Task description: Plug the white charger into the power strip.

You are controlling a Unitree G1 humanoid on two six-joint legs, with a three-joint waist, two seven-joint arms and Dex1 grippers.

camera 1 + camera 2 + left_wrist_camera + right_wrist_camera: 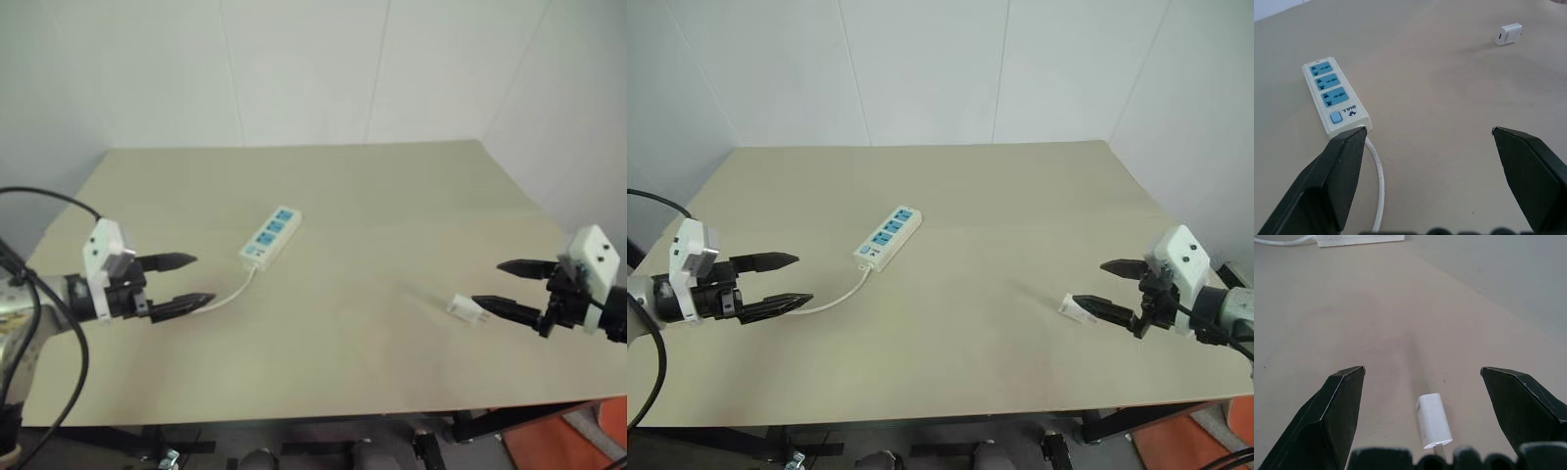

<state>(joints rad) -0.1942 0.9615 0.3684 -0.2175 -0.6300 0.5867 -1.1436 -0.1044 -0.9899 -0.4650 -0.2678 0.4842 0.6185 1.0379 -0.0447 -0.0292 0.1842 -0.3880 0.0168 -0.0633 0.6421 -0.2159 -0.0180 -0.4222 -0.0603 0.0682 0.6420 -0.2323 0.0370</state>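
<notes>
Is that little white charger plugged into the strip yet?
No. The white charger lies loose on the table, apart from the power strip, whose three sockets are empty.

Beige worktop point(392, 196), white walls behind. Power strip point(271, 236) lies diagonally left of centre, blue sockets up; thin cord point(232, 294) trails toward left edge. White charger point(464, 307) lies toward right edge, near front. Left gripper point(186, 281) over left edge, fingers spread, empty. Right gripper point(505, 284) fingers apart, lower fingertip just beside charger.

Table point(392, 196): beige top, black frame beneath. Walls point(294, 69): white panels with seams, at 12 o'clock. Floor patch point(578, 446): orange, at 5 o'clock.
</notes>
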